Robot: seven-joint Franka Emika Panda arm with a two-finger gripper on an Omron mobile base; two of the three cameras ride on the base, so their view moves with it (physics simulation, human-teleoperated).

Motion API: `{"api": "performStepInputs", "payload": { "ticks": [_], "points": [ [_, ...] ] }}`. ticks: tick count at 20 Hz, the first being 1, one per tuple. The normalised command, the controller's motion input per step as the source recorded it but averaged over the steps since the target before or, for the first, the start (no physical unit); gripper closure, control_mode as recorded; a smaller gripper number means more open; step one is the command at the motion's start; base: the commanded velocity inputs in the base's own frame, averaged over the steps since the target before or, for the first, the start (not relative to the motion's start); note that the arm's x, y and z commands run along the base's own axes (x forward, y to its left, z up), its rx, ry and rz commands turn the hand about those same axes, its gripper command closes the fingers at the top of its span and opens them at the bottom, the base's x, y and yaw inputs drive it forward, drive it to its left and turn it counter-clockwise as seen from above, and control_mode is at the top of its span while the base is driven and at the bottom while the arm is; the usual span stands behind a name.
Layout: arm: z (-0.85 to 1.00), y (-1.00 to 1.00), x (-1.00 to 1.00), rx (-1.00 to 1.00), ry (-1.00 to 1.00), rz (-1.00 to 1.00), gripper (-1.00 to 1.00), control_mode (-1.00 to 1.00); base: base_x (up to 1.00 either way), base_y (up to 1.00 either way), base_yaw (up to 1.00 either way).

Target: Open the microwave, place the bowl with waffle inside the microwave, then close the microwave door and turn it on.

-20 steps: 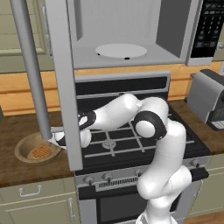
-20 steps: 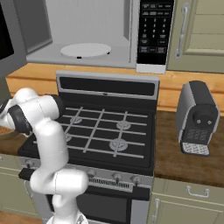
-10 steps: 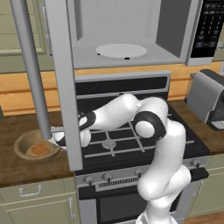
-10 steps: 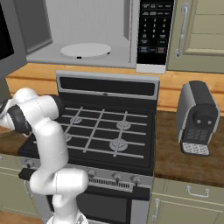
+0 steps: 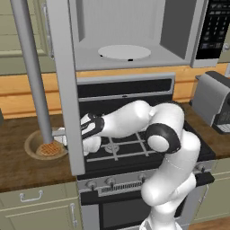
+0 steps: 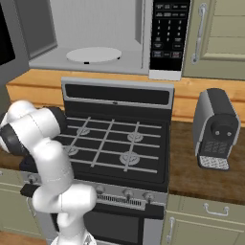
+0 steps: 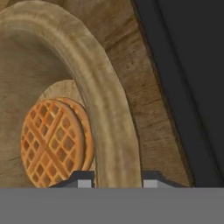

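microwave (image 5: 130, 36): mounted above the stove, cavity open, light grey inside with a white turntable (image 5: 124, 51) on its floor; dark keypad panel (image 6: 169, 33) on its right side
microwave door (image 5: 67, 85): swung out toward the camera on the left, seen edge-on in the left base view; its long silver bar handle (image 5: 32, 72) hangs in front of the bowl
bowl (image 7: 103, 105): round tan wooden bowl held just above the brown tabletop (image 5: 18, 166) left of the stove, well below the microwave; in the hand view its thick rim runs up from between the two finger tips
waffle (image 7: 51, 142): orange-brown grid disc lying flat on the bowl's floor, just inside the rim
fingers (image 7: 118, 179): closed on the bowl's near rim, one tip inside the bowl next to the waffle, the other outside over the tabletop
arm (image 5: 148, 130): reaches low and leftward across the stove front, hand passing behind the door's edge to the bowl
stove (image 6: 115, 143): black gas stove with grates, knobs along its front
coffee machine (image 6: 216, 129): grey, on the tabletop right of the stove
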Motion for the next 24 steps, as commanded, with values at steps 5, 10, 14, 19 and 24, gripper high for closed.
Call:
{"api": "performStepInputs", "payload": {
  "ticks": [5, 10, 14, 19, 24],
  "points": [
    [0.56, -0.58, -0.27, 0.00, -0.09, -0.14, 1.00, -1.00, 0.00, 0.00, 0.00],
    [0.87, -0.57, -0.39, 0.00, -0.04, -0.07, 1.00, -1.00, 0.00, 0.00, 0.00],
    [0.87, -0.71, -0.19, 0.00, 0.00, -0.06, 1.00, -1.00, 0.00, 0.00, 0.00],
    [0.60, -0.81, -0.11, -0.01, 0.01, -0.09, 1.00, -1.00, 0.00, 0.00, 0.00],
    [0.41, -0.78, -0.25, -0.03, 0.00, -0.17, 1.00, -1.00, 0.00, 0.00, 0.00]
  ]
}}
